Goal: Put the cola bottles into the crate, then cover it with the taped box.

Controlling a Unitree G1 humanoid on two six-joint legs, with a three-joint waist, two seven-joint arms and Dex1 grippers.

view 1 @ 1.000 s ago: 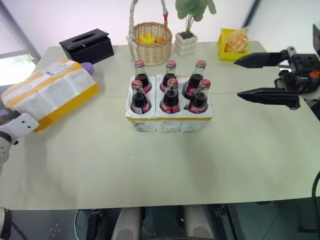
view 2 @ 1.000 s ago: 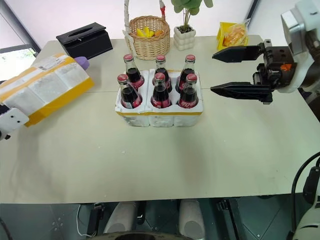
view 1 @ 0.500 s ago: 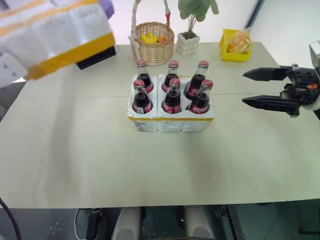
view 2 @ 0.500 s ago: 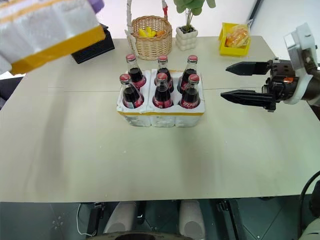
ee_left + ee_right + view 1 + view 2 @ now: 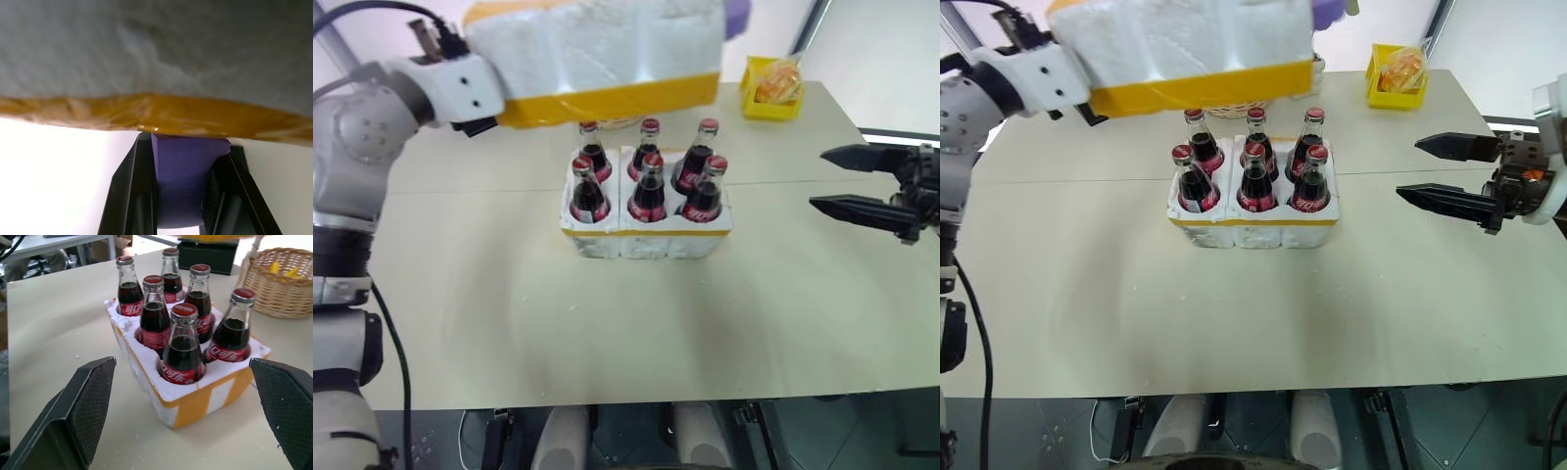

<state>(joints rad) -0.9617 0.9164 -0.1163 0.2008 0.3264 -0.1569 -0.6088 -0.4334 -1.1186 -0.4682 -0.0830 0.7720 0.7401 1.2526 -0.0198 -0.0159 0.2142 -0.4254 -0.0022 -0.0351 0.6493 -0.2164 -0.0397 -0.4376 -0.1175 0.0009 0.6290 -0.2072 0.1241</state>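
Note:
Several cola bottles [image 5: 649, 186] with red caps stand upright in the wells of the crate [image 5: 646, 233], a low white foam block with a yellow band, at the table's middle. The taped box [image 5: 607, 49], white foam with a yellow band, hangs in the air above and behind the bottles, tilted a little. My left gripper [image 5: 188, 147] holds it at its left end, shut on a purple piece under the box's yellow tape. My right gripper [image 5: 817, 178] stands open to the right of the crate, level with it and apart from it, with nothing between its fingers.
A yellow tray [image 5: 773, 83] with a snack sits at the table's back right. A wicker basket [image 5: 283, 279] and a black tissue box [image 5: 210, 254] stand behind the crate. Bare tabletop [image 5: 607, 323] lies in front of the crate and to both sides.
My left arm has swung the taped box up and to the right, from the table's left side to above the back of the crate. My right gripper has drifted slightly right, still open.

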